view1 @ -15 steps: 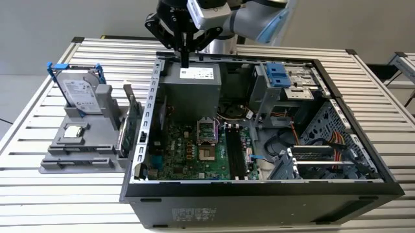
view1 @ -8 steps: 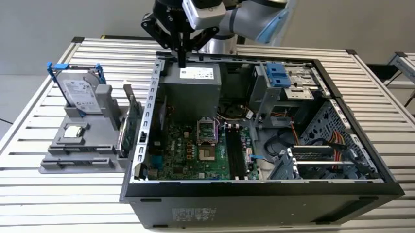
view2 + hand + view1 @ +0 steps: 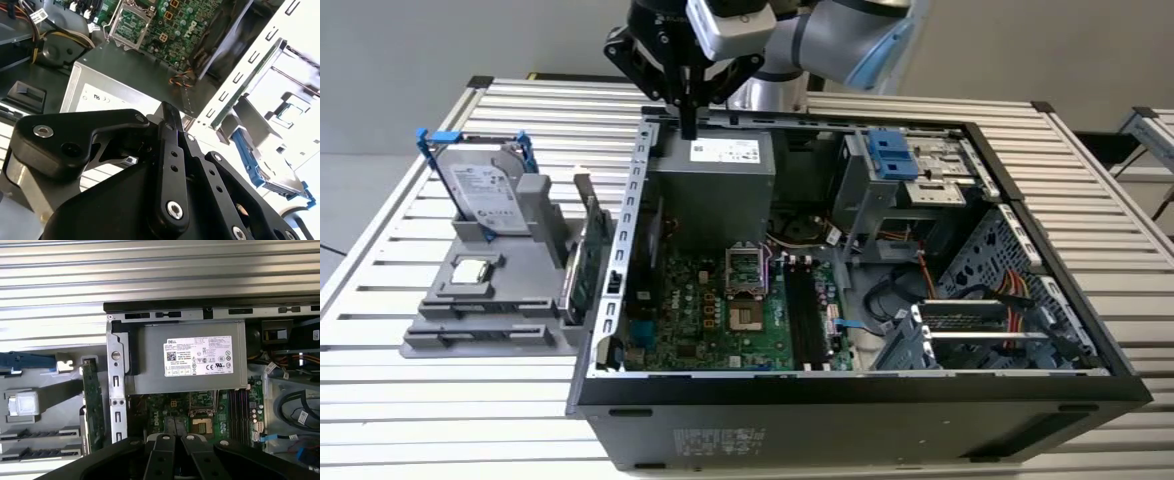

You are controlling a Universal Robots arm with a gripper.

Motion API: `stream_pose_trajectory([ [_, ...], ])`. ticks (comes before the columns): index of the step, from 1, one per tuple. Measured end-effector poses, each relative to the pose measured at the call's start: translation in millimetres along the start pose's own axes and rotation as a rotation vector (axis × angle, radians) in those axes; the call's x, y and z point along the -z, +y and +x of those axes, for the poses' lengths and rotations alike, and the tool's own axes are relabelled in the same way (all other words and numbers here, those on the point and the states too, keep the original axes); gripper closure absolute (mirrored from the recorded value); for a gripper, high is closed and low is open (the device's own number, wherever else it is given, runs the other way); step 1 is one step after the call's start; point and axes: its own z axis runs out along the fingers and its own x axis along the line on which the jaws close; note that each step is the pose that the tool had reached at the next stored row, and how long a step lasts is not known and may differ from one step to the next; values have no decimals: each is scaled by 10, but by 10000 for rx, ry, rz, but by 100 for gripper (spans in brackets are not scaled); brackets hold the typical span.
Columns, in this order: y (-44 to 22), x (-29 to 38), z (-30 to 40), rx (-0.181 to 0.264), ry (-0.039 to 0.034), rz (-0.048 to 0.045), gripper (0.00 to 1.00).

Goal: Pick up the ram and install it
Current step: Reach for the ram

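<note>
The ram (image 3: 570,292) looks like a thin, narrow stick standing on edge in the grey holder (image 3: 480,325), on the exterior view's left outside the case. My gripper (image 3: 687,128) hangs shut, with nothing between its fingers, above the far left corner of the open computer case (image 3: 854,395). That is over the edge of the grey power supply (image 3: 714,170) and well away from the ram. In both wrist views the black fingers meet at their tips (image 3: 167,112) (image 3: 175,439). The motherboard (image 3: 720,320) lies exposed, with long black slots (image 3: 807,315) beside the processor socket.
A green card with a metal bracket (image 3: 595,250) (image 3: 93,400) stands in the holder between the ram and the case wall. A grey hard drive in a blue frame (image 3: 491,195) stands at the holder's far end. Drive bays and cables (image 3: 947,270) fill the case's right side.
</note>
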Motion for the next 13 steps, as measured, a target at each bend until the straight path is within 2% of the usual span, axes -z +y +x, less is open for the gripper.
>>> stream_pose_trajectory([
  [13, -10, 3, 137, 1, 2, 1, 100],
])
